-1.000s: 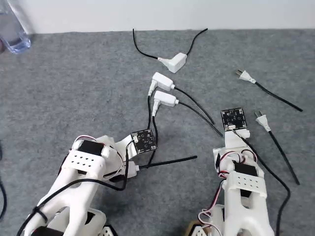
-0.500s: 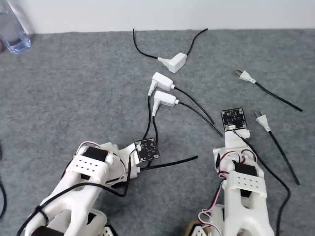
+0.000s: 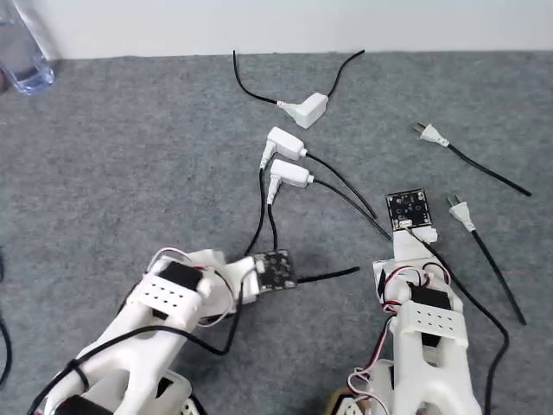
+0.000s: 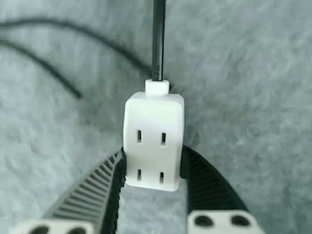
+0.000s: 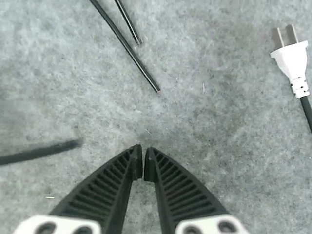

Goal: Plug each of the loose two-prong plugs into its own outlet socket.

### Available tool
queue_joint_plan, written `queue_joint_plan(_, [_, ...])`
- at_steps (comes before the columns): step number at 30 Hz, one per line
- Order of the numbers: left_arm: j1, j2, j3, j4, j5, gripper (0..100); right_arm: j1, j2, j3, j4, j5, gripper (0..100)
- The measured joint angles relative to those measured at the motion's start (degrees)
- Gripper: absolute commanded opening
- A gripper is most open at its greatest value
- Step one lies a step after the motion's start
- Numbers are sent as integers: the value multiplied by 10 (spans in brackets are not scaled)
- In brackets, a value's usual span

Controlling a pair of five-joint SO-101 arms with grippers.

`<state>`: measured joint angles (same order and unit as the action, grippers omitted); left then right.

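Note:
My left gripper [image 4: 152,155] is shut on a white outlet socket [image 4: 153,117] with two pairs of slots, and its black cord [image 4: 158,39] runs away over the carpet. In the high view the left arm [image 3: 173,298] sits at lower left, and the cord's [image 3: 328,276] free end lies beside it. My right gripper [image 5: 143,151] is shut on nothing, low over the carpet. A loose two-prong plug [image 5: 290,56] lies ahead of it to one side. Two loose plugs [image 3: 429,132] [image 3: 460,213] lie at right. Three other white sockets [image 3: 304,110] [image 3: 285,143] [image 3: 289,174] lie mid-table.
Grey carpet covers the table [image 3: 130,156]. Black cords from the sockets [image 3: 346,186] cross between the two arms. A clear plastic bottle [image 3: 22,52] stands at the back left corner. A white wall runs along the far edge.
The left arm has swung a little right with the socket in its gripper, and the cord's free end has slid right. The right arm has hardly moved.

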<state>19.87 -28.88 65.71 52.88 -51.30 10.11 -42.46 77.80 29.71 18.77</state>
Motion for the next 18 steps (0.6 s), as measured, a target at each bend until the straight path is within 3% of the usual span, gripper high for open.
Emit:
queue_joint_plan(13, [36,20,-40,-8,0,13,0,0,0,-10,0,8])
queue_joint_plan(18, [-33,143,-123,-30,0,13,0,0,0,-10,0,8])
